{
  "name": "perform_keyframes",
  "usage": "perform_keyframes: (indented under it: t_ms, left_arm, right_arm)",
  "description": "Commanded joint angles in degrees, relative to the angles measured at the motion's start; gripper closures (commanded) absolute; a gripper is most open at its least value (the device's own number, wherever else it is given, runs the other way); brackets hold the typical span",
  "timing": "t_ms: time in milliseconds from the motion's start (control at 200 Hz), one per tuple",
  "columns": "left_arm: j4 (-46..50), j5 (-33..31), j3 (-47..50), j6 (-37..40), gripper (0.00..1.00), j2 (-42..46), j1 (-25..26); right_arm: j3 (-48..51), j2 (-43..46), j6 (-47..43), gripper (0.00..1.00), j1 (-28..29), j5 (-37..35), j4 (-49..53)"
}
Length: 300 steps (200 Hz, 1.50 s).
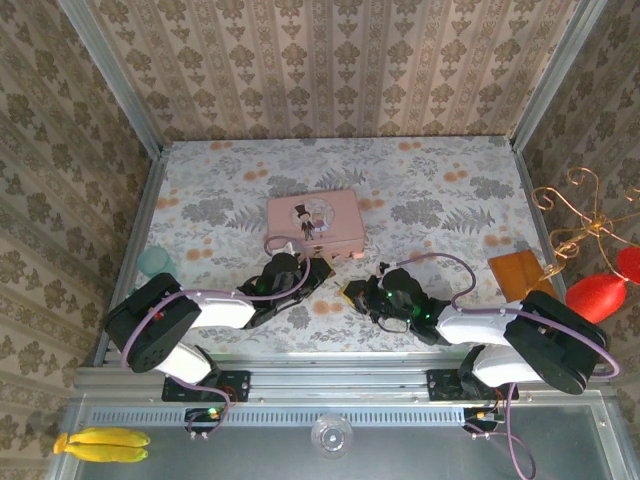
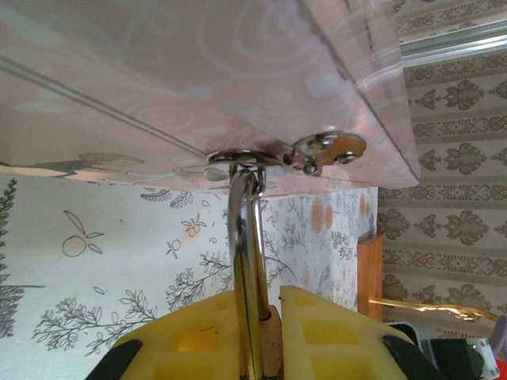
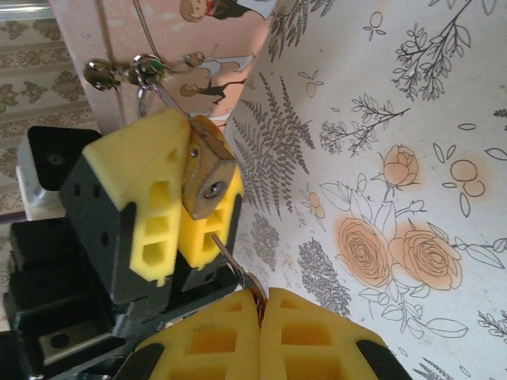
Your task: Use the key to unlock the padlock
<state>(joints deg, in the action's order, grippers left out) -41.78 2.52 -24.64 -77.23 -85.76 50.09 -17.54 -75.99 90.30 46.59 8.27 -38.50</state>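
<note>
Two grips | left pincer (image 2: 257,302) clamps padlock (image 3: 204,180) (hung on shut pink box (image 1: 315,218)) | right pincer (image 3: 260,305) nips key (image 3: 229,259)

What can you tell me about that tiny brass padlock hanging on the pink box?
The tiny brass-gold padlock has a blocky, worn metal body with a round silver keyhole on its end face and a silvery shackle loop. The shackle looks closed and passes through the metal hasp on the pink illustrated tin box. The left hand's yellow fingers clamp its body, holding it tilted out from the box. A thin silver key points toward it.
</note>
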Motion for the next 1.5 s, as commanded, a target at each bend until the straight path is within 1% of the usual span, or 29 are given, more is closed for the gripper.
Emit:
perform_keyframes:
  t_ms: [0, 155, 340, 865, 1070, 1195, 1495]
  left_arm:
    - [-9.4, 0.0, 0.0, -0.6, 1.00, 2.3, 0.8]
    - [-10.8, -0.3, 0.5, -1.0, 1.00, 2.3, 0.9]
    - [-12.8, -0.4, 1.1, -1.2, 1.00, 2.0, 1.1]
    - [-17.9, 0.1, 0.8, -2.6, 1.00, -1.4, 1.7]
    - [-19.3, 0.2, 1.2, -2.8, 1.00, -2.3, 1.6]
    - [-19.8, 0.3, 1.3, -2.7, 1.00, -2.5, 1.6]
    - [-19.8, 0.3, 1.4, -2.9, 1.00, -2.6, 1.6]
  right_arm:
    - [-0.7, -0.3, 1.3, 1.00, -1.0, 2.4, -1.9]
    - [-0.7, 0.1, 1.8, 1.00, -1.8, 2.8, -1.0]
    - [-0.3, -1.0, 3.0, 1.00, -1.8, 3.3, -4.0]
    - [-0.3, -2.2, 2.9, 1.00, -3.0, 2.8, -7.0]
    - [-0.5, -2.5, 2.5, 1.00, -3.6, 2.9, -7.1]
    - [-0.9, -1.6, 0.9, 1.00, -3.8, 2.6, -3.9]
    - [-0.5, -1.6, 0.9, 1.00, -4.3, 2.6, -5.1]
